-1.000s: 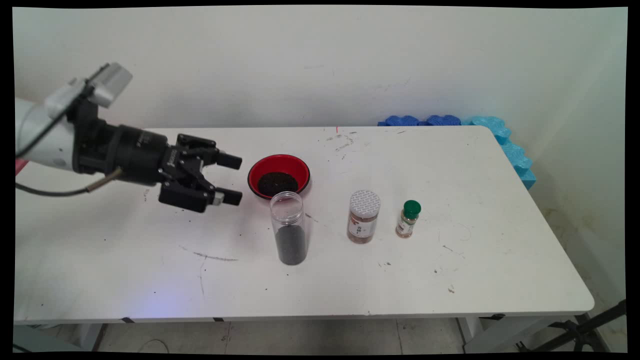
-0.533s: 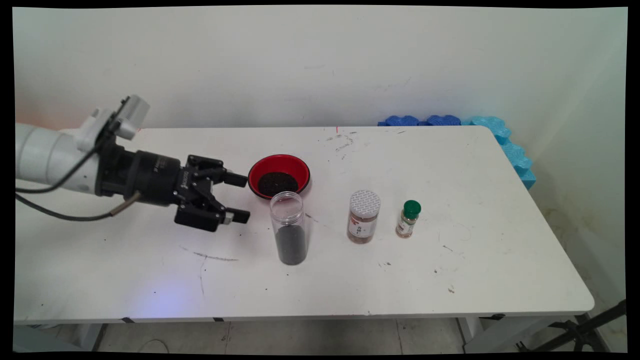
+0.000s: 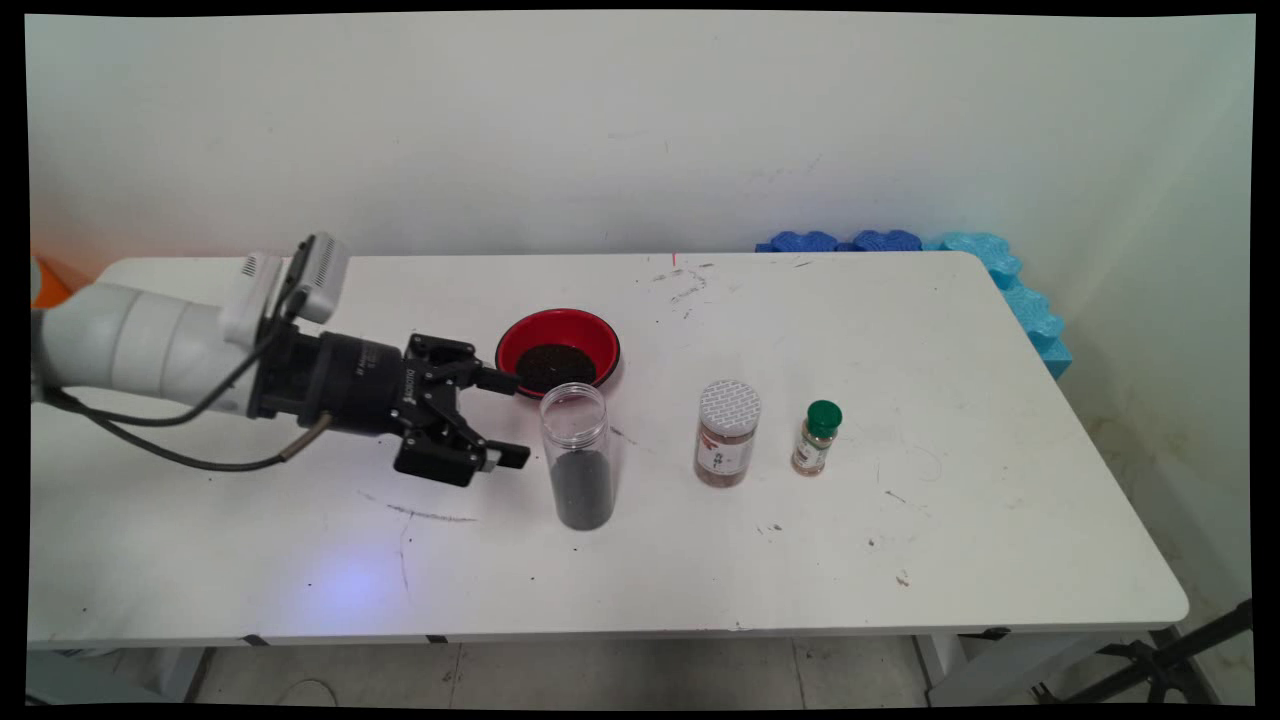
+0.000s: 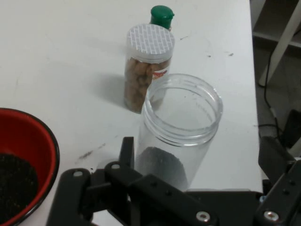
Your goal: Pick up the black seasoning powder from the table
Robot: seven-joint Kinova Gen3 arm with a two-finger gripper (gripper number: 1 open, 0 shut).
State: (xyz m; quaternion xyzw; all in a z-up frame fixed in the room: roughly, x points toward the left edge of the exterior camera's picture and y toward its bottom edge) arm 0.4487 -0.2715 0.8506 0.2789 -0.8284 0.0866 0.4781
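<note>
end effector (image 3: 512, 420): spread, empty, level with and just left of the jar (image 3: 578, 455) | jar: upright on table (image 3: 980, 520), lidless, dark grains inside | bowl (image 3: 557, 350) just behind

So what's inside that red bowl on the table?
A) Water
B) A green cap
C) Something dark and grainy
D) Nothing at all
C: the red bowl holds a dark, grainy heap, much like the dark stuff at the bottom of the clear open jar standing in front of it.
</note>
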